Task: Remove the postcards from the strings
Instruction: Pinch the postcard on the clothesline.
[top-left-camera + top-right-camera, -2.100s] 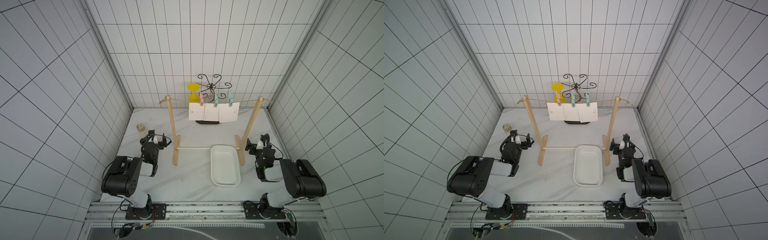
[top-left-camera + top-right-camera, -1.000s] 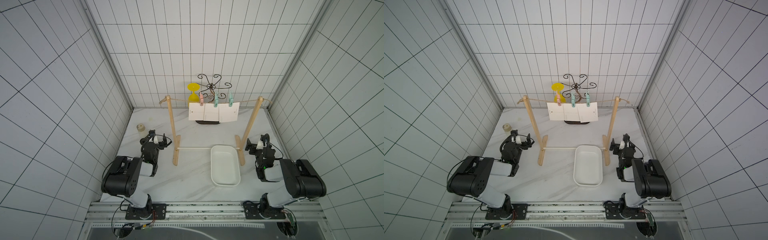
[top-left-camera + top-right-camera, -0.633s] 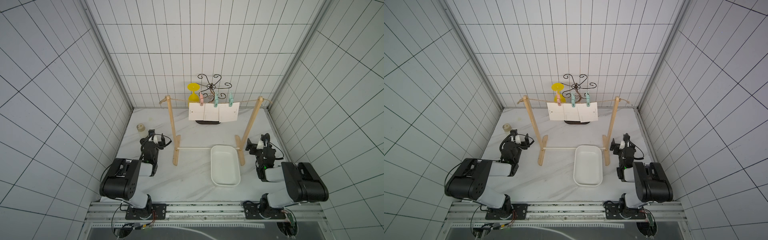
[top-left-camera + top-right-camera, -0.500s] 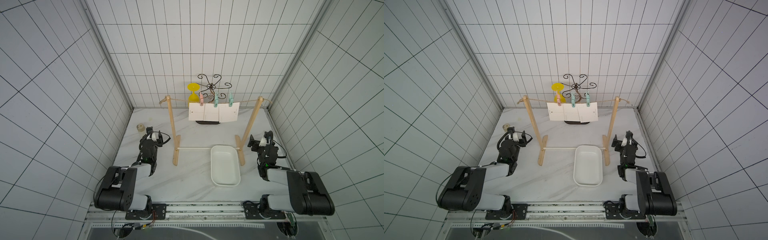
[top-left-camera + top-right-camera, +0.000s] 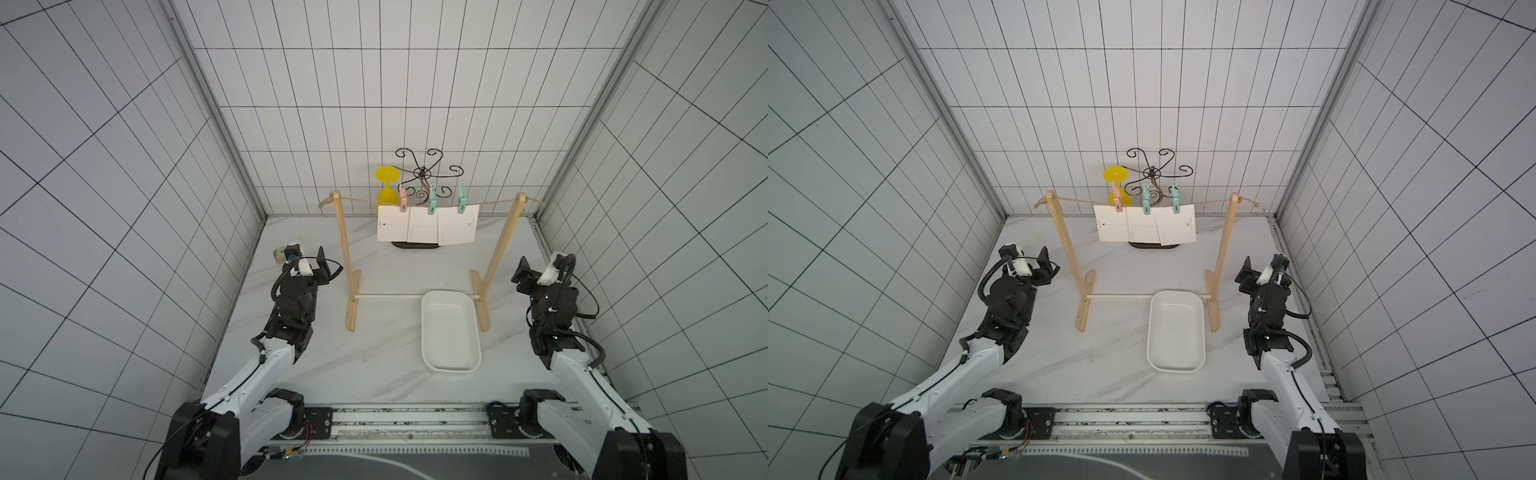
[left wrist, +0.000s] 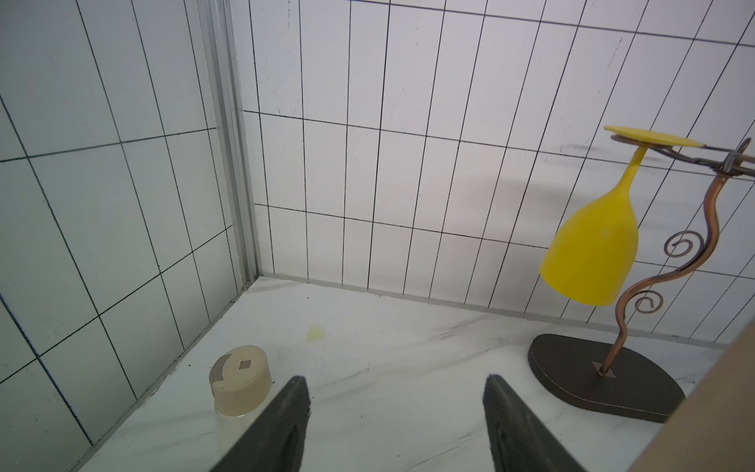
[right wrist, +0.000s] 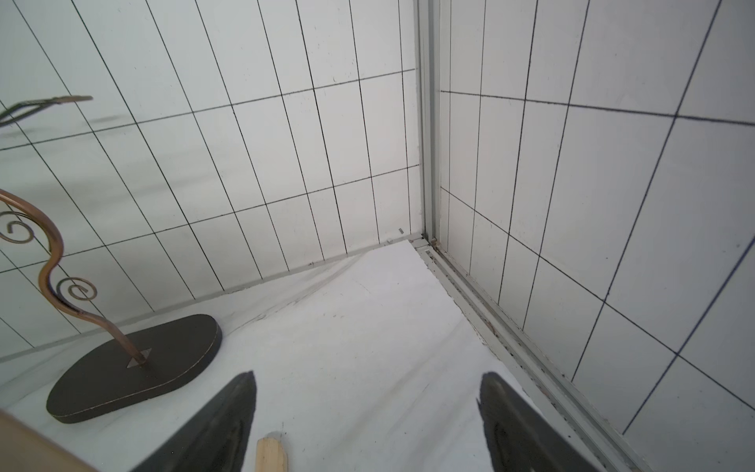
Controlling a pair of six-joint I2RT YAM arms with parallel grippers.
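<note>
Far left, near the left wall, a clear bottle with a beige cap (image 6: 240, 380) stands on the surface (image 5: 374, 357), just beside your left gripper (image 6: 394, 388). That gripper is parted fairly wide with nothing between its fingers, and it is close beside the rack.

Next comes the left post (image 5: 345, 257), upright on its foot. The string (image 5: 361, 202) runs from its top across to the right post (image 5: 500, 249) and is knotted outside each post. All three postcards (image 5: 426, 224) hang on the string at about mid-span, side by side with edges overlapping. A pink peg (image 5: 402, 199) clips the left card, and two green pegs (image 5: 432, 199) clip the middle and right cards.

Behind the cards a yellow goblet (image 5: 386, 187) hangs upside down from a metal stand (image 5: 423, 174), whose dark base is on the surface by the back wall. Low down, a dowel (image 5: 386, 296) joins the posts' feet. A white tray (image 5: 449, 294) lies on the surface nearer the right post, its far end at the dowel; can't tell if they touch.

Far right, your right gripper (image 7: 367, 384) is outside the right post. It is spread wide and holds nothing.
</note>
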